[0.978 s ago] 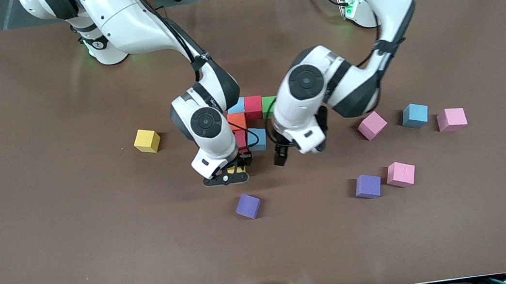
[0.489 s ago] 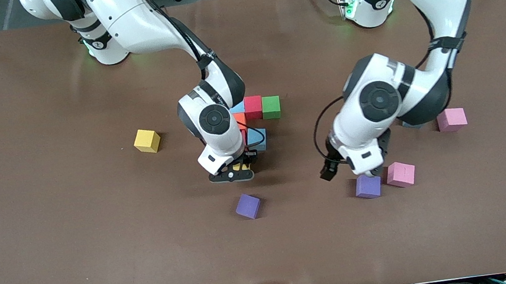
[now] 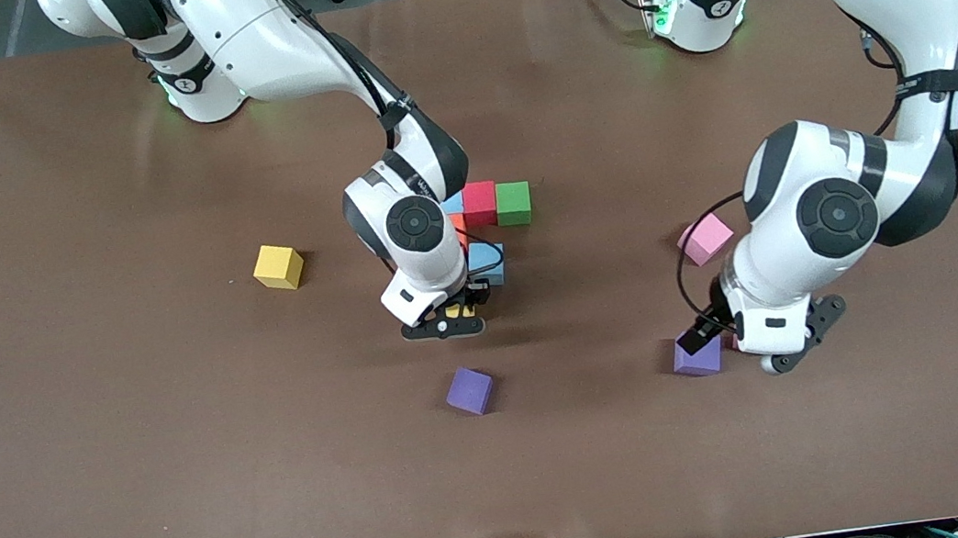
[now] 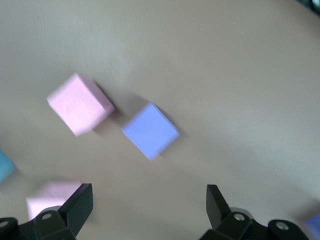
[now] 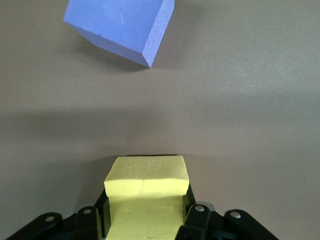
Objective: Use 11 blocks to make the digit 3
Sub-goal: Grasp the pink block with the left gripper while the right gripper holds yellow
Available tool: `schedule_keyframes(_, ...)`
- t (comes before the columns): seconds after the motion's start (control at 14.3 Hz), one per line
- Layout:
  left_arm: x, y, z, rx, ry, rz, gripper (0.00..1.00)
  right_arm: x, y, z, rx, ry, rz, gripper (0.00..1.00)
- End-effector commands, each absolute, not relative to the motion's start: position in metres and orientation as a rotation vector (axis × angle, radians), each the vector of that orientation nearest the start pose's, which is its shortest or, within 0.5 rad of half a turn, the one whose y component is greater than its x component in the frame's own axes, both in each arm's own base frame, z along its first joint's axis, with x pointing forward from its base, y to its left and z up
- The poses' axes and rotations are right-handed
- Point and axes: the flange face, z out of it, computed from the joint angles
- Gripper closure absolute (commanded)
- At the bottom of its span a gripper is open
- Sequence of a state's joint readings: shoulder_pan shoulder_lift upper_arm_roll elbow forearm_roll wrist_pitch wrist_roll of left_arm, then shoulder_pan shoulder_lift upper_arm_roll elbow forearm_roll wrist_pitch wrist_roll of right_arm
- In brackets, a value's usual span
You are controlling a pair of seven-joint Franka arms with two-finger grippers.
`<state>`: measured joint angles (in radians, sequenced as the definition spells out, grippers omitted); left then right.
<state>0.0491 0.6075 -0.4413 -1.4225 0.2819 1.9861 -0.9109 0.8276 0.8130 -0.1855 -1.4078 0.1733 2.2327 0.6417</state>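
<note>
Desk work on the digit 3: right tool, clamped on a yellow block, hangs at the figure's camera-side end, directly over its slot. Left tool, jaws wide and empty, is over a purple block just beside a pink block.

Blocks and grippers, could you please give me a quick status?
Right gripper shut on yellow block, by the partial digit 3. Left gripper open over purple block. Nothing in the way.
</note>
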Motion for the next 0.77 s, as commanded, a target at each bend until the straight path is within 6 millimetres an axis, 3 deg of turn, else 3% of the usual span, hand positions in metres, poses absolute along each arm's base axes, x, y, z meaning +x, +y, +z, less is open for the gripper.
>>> schedule_keyframes(0.0, 0.695, -0.171, 0.345, -3.073, -0.354, -0.014, 0.00, 0.562, 0.465, 0.223, -3.136, 0.077, -0.053, 1.00)
schedule_keyframes(0.14, 0.699, -0.155, 0.333, -3.077, -0.167, 0.014, 0.00, 0.562, 0.465, 0.223, -3.136, 0.077, -0.053, 1.00)
schedule_keyframes(0.21, 0.702, -0.132, 0.324, -3.074, -0.104, 0.038, 0.00, 0.561, 0.465, 0.223, -3.138, 0.077, -0.049, 1.00)
schedule_keyframes(0.35, 0.705, -0.112, 0.306, -3.082, 0.078, 0.085, 0.00, 0.559, 0.466, 0.222, -3.144, 0.067, -0.045, 1.00)
schedule_keyframes(0.7, 0.710, -0.104, 0.262, -3.074, 0.327, 0.098, 0.00, 0.556, 0.462, 0.215, -3.169, 0.053, -0.035, 0.99)
